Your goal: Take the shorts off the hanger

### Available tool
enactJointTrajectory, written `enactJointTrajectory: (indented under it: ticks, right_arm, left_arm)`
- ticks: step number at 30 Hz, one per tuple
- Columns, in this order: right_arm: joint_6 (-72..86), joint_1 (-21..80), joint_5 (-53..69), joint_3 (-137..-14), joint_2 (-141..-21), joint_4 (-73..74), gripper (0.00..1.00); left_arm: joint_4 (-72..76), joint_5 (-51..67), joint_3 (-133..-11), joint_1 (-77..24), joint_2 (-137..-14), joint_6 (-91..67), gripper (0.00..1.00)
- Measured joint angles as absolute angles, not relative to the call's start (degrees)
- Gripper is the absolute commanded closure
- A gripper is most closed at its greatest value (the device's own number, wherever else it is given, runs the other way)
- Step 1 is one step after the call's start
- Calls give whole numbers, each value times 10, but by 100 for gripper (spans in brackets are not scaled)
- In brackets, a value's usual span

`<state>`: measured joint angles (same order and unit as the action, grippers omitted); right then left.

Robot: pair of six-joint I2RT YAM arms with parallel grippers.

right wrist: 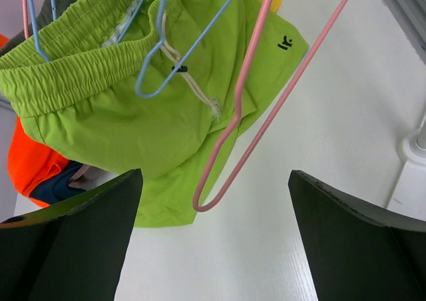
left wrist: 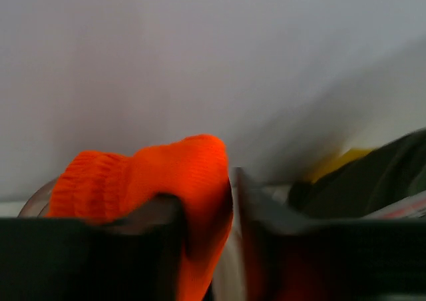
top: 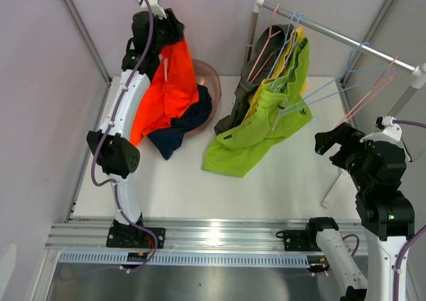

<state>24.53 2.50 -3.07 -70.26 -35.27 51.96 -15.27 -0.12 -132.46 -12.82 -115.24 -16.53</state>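
Orange shorts [top: 170, 91] are being released by the left gripper [left wrist: 229, 194] at upper left, seemingly raised to drop into the bowl [top: 212, 74] beside the navy shorts [top: 176, 138], while the right gripper [right wrist: 214, 181] waits wide open near the lime green shorts [right wrist: 120, 114] on their hanger [right wrist: 193, 38]
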Motion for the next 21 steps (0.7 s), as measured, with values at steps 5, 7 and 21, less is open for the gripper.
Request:
enactJointTrajectory:
  ticks: [5,7,21]
  right_arm:
    - [255,25,16,-700,-354,502,1]
    - [263,25,50,-700,-357,477,1]
    - [305,67,175,-866,-570,305,1]
  left_arm:
    - [-149,1,-1186,-130,-1128,-184,1]
    - [-147,-10,-1118,-134,-1088,-180,1]
    - [-133,-69,-719,-213,-502,-155,1]
